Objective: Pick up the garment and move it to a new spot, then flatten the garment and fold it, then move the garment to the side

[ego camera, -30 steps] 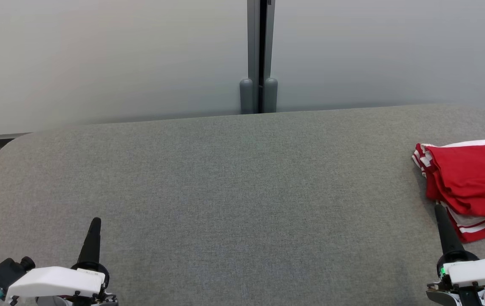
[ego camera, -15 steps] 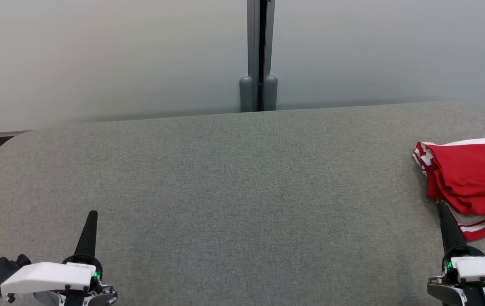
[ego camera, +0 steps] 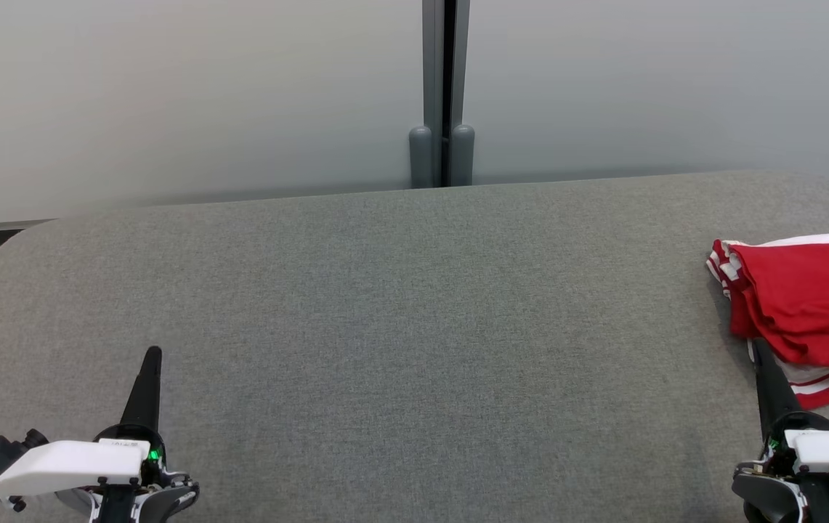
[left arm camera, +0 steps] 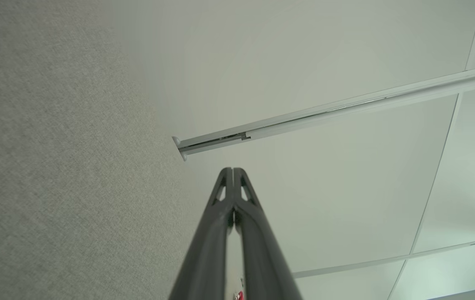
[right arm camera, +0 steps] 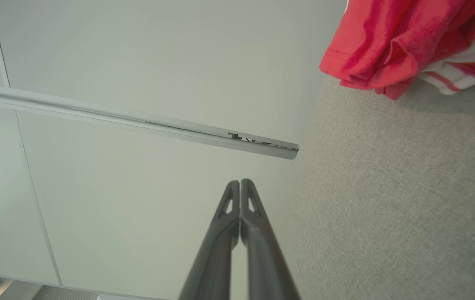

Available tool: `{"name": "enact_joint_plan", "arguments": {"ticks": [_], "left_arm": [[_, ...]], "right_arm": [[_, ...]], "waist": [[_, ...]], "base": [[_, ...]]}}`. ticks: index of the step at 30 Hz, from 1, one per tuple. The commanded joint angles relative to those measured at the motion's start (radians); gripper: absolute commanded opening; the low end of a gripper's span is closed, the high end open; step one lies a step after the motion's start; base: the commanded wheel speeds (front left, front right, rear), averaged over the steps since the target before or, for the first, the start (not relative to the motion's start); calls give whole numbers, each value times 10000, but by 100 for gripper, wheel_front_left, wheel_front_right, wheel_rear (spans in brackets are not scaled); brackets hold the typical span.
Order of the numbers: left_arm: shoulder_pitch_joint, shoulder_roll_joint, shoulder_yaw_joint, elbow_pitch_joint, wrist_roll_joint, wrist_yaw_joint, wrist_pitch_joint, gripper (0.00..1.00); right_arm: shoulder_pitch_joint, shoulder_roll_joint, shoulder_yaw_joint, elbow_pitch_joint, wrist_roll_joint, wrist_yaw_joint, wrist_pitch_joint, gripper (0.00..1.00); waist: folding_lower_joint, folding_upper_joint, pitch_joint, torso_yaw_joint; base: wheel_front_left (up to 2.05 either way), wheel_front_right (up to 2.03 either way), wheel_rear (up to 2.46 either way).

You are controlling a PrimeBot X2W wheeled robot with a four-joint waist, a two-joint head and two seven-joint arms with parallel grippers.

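Item: red garment with white striped trim [ego camera: 810,301], loosely layered heap, at right edge of grey felt-covered counter [ego camera: 414,327].
Left hand [ego camera: 152,357]: fingers pressed together, empty, near front-left corner.
Right hand [ego camera: 758,349]: fingers pressed together, empty, tip just beside garment's near edge.
Change: over last second left hand crept slightly forward; garment undisturbed; view itself shifted a little.
Assessment: garment apparently already parked aside, task likely closing.

- Red garment [ego camera: 806,298] with white-striped trim, folded into a loose, rumpled stack.
- Lying at the right edge of the grey table [ego camera: 414,327], striped layer peeking out underneath.
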Motion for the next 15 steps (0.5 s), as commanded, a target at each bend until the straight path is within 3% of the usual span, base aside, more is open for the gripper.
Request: {"name": "enact_joint_plan", "arguments": {"ticks": [1,15], "left_arm": [[-230,17,98,-18,-201,-91,43,0],[-406,-147,358,125,-1047,-330,257,0]], "right_arm": [[-176,-7,-35,9,218,3,32,0],[-345,63,-196,175,1206,1,139,0]], "waist": [[0,0,7,0],[0,0,79,-4]], "base": [[0,0,0],[0,0,0]]}}
